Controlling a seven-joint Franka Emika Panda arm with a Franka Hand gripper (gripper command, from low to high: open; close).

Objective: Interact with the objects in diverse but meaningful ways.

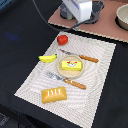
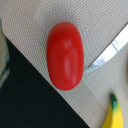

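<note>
worktop: dark | placemat: pale woven, carries everything | bread loaf: near mat's front edge | butter block: on plate, between knife and fork | banana: exterior view's left of plate | tomato: mat's far corner, beneath arm | fingers: open

Showing glossy red on the tomato. Glowing yellow, tipped green, on the banana. Wearing yellow with a red mark on the butter block. Looking golden-brown and scored on the bread loaf. Running fine pale stripes across the placemat, lying over a black surface.
</note>
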